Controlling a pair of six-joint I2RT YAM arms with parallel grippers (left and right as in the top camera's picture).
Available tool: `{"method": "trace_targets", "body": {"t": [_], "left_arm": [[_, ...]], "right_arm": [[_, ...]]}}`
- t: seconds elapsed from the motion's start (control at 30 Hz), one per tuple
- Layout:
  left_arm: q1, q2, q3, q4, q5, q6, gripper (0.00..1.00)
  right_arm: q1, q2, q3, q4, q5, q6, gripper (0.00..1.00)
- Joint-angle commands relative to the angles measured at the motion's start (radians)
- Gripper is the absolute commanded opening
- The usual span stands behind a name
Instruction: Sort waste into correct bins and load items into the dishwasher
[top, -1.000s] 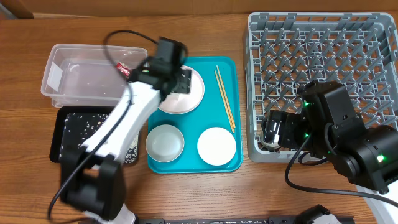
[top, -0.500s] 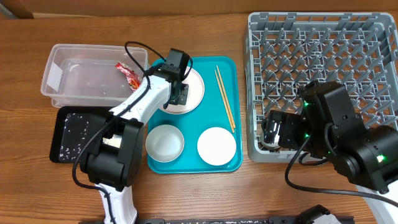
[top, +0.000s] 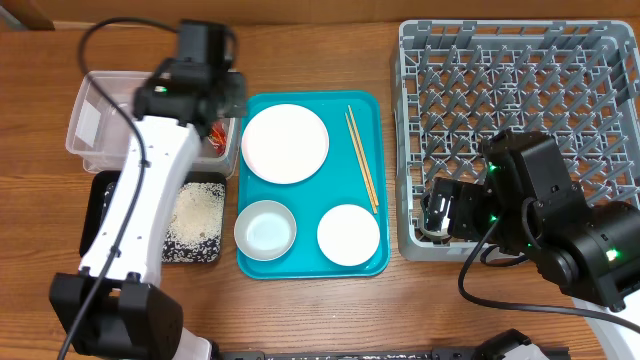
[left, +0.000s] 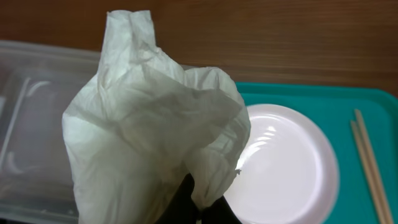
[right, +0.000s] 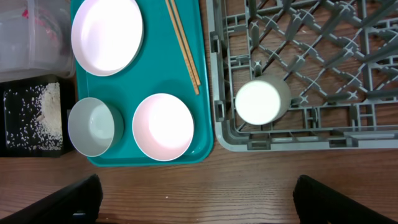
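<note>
My left gripper is clenched on one crumpled white napkin. The paper bunches up above my fingers and hides most of them. In the overhead view this arm hangs over the right end of the clear tub, so the napkin is held above the tub's edge, beside the plate.

I count two bins. The clear tub holds one red-and-clear wrapper near its right wall. The black tray just in front of it holds a heap of rice and many loose grains.

One teal tray lies between the bins and the rack. On it I count:

- one round white plate at the back
- two bowls at the front, side by side but apart: a white bowl on the left and a pink bowl on the right
- two chopsticks, lying close together along the tray's right side

One grey rack stands to the right of the tray. It holds one white cup, in the front corner nearest the tray.

My right gripper is spread wide and holds nothing. It hangs above the table and the rack's front corner, with the cup below it and untouched.
</note>
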Motion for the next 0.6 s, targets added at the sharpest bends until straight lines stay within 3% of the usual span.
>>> {"method": "trace_targets", "body": {"t": [0.0, 0.03, 0.07, 0.3, 0.57], "left_arm": [[0.093, 0.081, -0.049, -0.006, -0.013, -0.061, 0.08], [0.111, 0.095, -0.049, -0.006, 0.013, -0.058, 0.30], [0.122, 0.099, -0.049, -0.008, 0.041, -0.047, 0.38], [0.088, -0.007, 0.053, -0.207, 0.097, -0.005, 0.44], [-0.088, -0.260, 0.111, -0.405, 0.076, -0.007, 0.64]], "right_arm": [[-0.002, -0.003, 0.010, 0.004, -0.002, 0.000, 1.00], [-0.002, -0.003, 0.010, 0.004, -0.002, 0.000, 1.00], [-0.002, -0.003, 0.010, 0.004, -0.002, 0.000, 1.00], [-0.002, -0.003, 0.010, 0.000, -0.002, 0.000, 1.00], [-0.002, -0.003, 0.010, 0.001, -0.002, 0.000, 1.00]]}}
